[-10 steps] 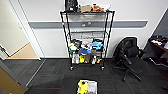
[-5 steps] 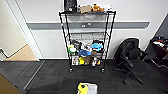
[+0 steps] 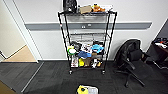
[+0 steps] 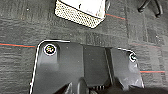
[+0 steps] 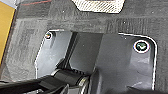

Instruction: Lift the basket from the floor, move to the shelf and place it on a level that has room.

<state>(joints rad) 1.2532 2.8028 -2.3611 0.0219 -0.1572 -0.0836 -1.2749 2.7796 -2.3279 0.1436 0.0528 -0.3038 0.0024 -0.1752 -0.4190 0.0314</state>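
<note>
Ahead of both wrists, untouched, the basket (image 4: 81,12) rests on the floor (image 4: 22,30) facing the shelf (image 3: 87,41), presumably staged there for pickup; whether either pincer is open or closed cannot be told.

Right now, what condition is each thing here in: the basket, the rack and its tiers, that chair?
basket: resting on the carpet, not lifted, not held.
wire rack: upright against the wall.
top tier: loaded with a dark bag and boxes.
second tier from the top: mostly bare.
lower tiers: crammed with mixed items.
office chair: unoccupied, beside the rack.
</note>
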